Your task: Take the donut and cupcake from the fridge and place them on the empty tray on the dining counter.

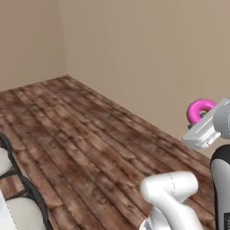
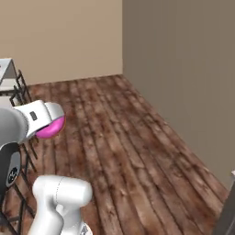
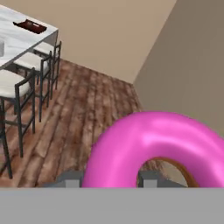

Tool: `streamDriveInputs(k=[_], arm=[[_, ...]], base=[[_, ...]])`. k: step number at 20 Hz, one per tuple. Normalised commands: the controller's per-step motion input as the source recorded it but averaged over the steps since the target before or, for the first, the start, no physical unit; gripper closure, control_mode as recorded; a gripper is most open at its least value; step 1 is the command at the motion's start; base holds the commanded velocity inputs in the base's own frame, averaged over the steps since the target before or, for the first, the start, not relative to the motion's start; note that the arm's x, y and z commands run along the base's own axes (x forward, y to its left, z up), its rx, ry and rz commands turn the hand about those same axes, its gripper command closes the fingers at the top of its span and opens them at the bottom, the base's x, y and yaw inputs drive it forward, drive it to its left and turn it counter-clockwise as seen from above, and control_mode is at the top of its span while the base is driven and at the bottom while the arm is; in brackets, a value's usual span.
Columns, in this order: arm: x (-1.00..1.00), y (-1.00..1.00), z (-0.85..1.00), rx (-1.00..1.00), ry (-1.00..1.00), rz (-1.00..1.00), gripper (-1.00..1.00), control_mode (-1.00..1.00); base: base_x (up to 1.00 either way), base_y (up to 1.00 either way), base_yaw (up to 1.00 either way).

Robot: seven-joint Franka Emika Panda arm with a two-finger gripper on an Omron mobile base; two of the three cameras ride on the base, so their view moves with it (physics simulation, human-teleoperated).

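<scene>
**Donut in transit, counter well off**

Plank flooring in worn brown wood (image 1: pixel 90 134) and bare beige walls (image 1: pixel 148 54) surround the robot. The pincer (image 3: pixel 111 177) is clamped on the ring donut with bright pink icing (image 3: pixel 153 148), its two small dark tips either side of the ring's near edge. From the base views the donut (image 1: pixel 200 109) sticks out past the white hand, held well above the floor.

Farther out, the hand view shows the white marble dining counter with grey veins (image 3: pixel 26 41) well apart from the donut, with black-framed stools with pale seats (image 3: pixel 17 83) just beside it and a dark brown rectangular tray (image 3: pixel 29 26) on its top.

The grip seems to bite only one side of the ring, so a sharp swing or jolt while driving could twist it loose onto the floor. The stools crowd the counter's edge, and an approach too close might clip them.
</scene>
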Motion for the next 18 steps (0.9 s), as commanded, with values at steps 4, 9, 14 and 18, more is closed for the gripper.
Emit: streamDriveInputs(k=[4,9,14,18], arm=[[0.00,0.00,0.00,0.00,0.00,0.00,1.00,1.00],[0.00,0.00,0.00,0.00,0.00,0.00,1.00,1.00],[0.00,0.00,0.00,0.00,0.00,0.00,1.00,1.00],[0.00,0.00,0.00,0.00,0.00,0.00,1.00,1.00]], base=[[1.00,0.00,0.57],[1.00,0.00,0.49],[1.00,-0.08,0.44],[1.00,-0.30,0.38]])
